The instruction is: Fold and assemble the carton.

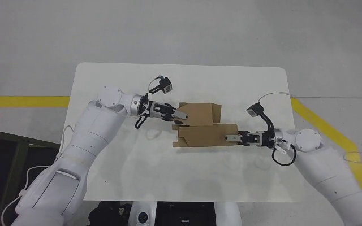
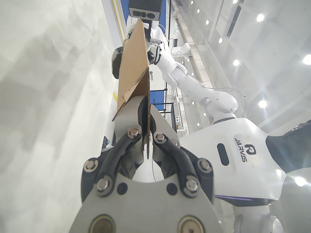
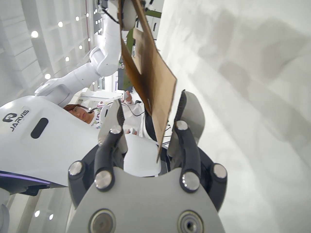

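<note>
Left claw (image 2: pixel 144 109) on carton (image 1: pixel 203 135), lengthwise left-right

Carton (image 3: pixel 148 73) far end beyond frame edge

Carton (image 1: pixel 203 135): brown corrugated cardboard, not yet assembled. Two flat panels are partly folded and stepped, one offset behind the other. It is held above the middle of the white counter (image 1: pixel 169 175), its long side running across the counter's width.
</note>
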{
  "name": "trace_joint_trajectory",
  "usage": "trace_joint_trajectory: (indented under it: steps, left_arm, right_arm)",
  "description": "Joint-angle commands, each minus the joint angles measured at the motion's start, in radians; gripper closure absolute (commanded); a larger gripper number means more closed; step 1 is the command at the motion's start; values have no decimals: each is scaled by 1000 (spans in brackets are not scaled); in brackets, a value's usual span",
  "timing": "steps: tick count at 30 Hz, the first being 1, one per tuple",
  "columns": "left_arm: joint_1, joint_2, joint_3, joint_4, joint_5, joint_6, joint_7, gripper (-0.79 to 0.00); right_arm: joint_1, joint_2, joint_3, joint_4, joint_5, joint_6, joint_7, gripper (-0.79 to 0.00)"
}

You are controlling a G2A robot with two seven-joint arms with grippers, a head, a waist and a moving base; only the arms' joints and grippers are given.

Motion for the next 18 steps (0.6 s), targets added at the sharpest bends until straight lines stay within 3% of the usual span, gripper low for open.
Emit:
trace_joint_trajectory:
  steps: [1, 9, 18]
  left_arm:
    - [4, 4, -5, -15, 8, 2, -2, 0]
    - [26, 21, -11, -60, 52, 16, -16, 0]
    - [37, 38, -7, -60, 145, -8, 8, 0]
  right_arm:
    - [2, 5, 19, 23, -33, -28, -28, -785]
    - [29, 21, 98, 33, -144, -136, -136, -785]
    - [41, 18, 90, -71, -64, -146, -146, -785]
